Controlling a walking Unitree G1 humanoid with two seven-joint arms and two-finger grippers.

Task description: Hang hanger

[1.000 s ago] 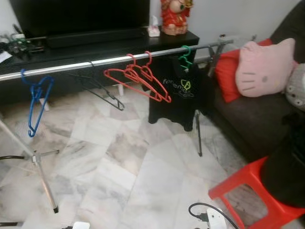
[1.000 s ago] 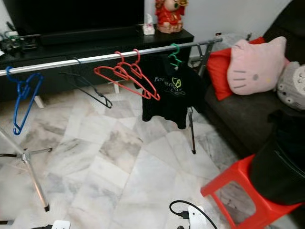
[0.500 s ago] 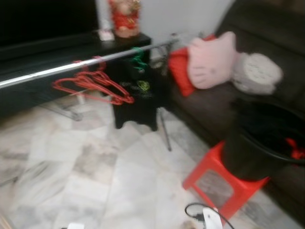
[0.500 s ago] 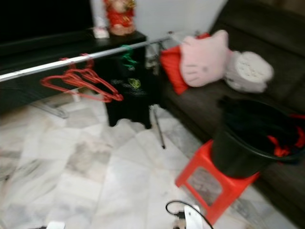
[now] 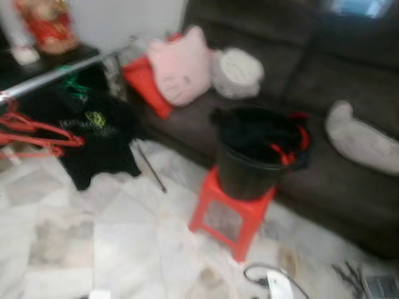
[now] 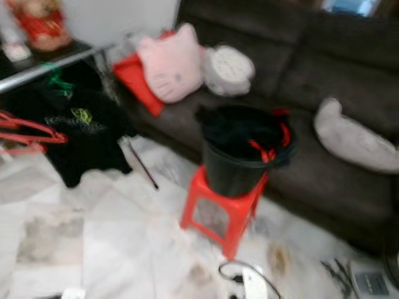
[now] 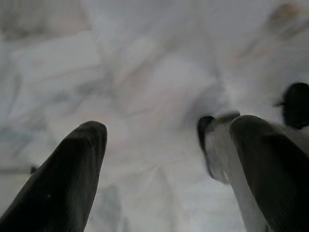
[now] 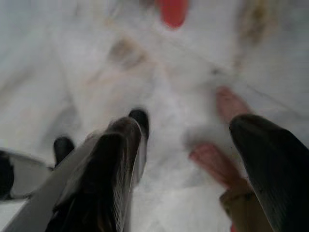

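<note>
Presently: black plastic bucket [image 5: 259, 156] atop red plastic stool [image 5: 232, 212]; red wire hangers [image 5: 31, 131] on silver metal rail [image 5: 56, 73]; left gripper [image 7: 166, 130] and right gripper [image 8: 186, 140] both spread wide, empty, above pale marble floor [image 5: 124, 237].

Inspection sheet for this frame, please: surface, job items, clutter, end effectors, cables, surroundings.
Surface: pale marble floor; views blurred.
Job's things: red hangers and black T-shirt on the metal rail; black bucket on a red stool, something red inside.
Clutter: pink cushion, round grey cushion, red cushion.
Grippers: left end effector and right end effector open, empty, above the floor.
Cables: black cable by a white block.
Surroundings: dark sofa; a person's bare feet nearby.
</note>
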